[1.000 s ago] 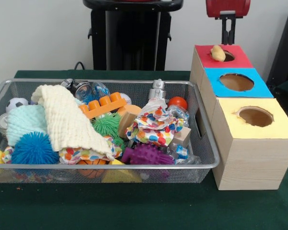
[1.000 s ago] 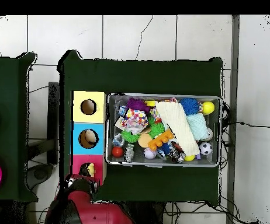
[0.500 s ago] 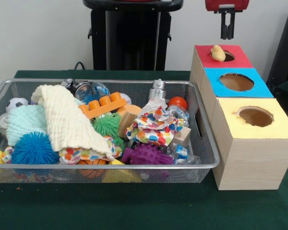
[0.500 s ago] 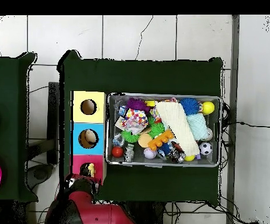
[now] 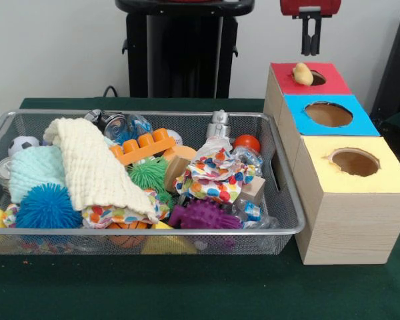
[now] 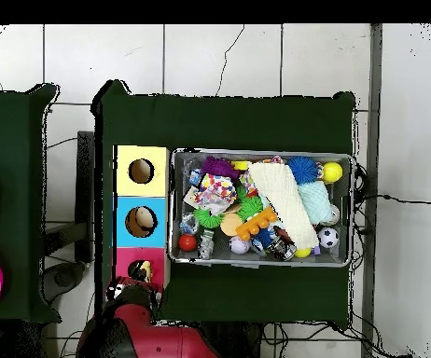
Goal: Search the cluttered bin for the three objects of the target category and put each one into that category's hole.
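The wire-mesh bin [image 5: 153, 231] is full of mixed toys and cloths; it also shows in the overhead view [image 6: 257, 264]. A pale yellow-tan soft toy [image 5: 303, 73] lies on the red-topped box [image 5: 337, 85], on the left rim of its round hole [image 5: 317, 78]. It also shows in the overhead view [image 6: 145, 272]. My gripper [image 5: 310, 50] hangs above and behind that box, closed, holding nothing, clear of the toy. The orange striped toy shows among the clutter.
A blue-topped box [image 5: 363, 123] and a yellow-topped box [image 5: 387, 177] stand in a row in front of the red one, right of the bin. The bin holds spiky balls [image 5: 47, 207], a cream cloth [image 5: 93, 167], an orange brick [image 5: 142, 148] and a red ball [image 5: 247, 142].
My gripper has risen and shifted slightly left in the front view, away from the red-topped box. The pale toy stays on the hole's rim. The bin's contents have not moved.
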Robot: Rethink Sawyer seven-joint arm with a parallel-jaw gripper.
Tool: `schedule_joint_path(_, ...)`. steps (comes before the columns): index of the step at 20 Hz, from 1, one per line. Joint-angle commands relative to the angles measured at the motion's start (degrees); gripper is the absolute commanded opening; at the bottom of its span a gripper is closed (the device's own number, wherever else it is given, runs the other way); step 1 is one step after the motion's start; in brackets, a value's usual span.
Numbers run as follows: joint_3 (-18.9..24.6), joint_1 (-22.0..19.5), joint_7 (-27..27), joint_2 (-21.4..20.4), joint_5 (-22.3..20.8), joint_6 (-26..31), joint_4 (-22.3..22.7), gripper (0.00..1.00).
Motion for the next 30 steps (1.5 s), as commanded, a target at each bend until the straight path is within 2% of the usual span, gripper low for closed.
schedule_joint_path(1,-2.7,-0.5,5.9,6.8,-1.9,-1.1,-4.2,0.00)
schedule_joint_path(7,-3.7,-0.1,7.3,14.0,-3.1,-8.5,-5.0,0.00)
schedule_joint_path(10,-4.8,0.6,7.5,16.0,-3.3,-10.6,-5.4,0.00)
schedule_joint_path(13,-4.1,1.1,9.4,19.2,-2.9,-14.2,-5.6,0.00)
schedule_joint_path(16,-4.1,1.9,9.9,20.2,-2.0,-14.9,-5.9,0.00)
schedule_joint_path(22,-3.4,2.4,10.1,19.3,-1.2,-13.0,-6.6,0.00)
schedule_joint_path(25,-3.6,2.1,9.5,17.3,-1.1,-10.4,-6.4,0.00)
schedule_joint_path(30,-4.1,0.2,7.3,8.9,-1.9,-3.0,-4.2,0.00)
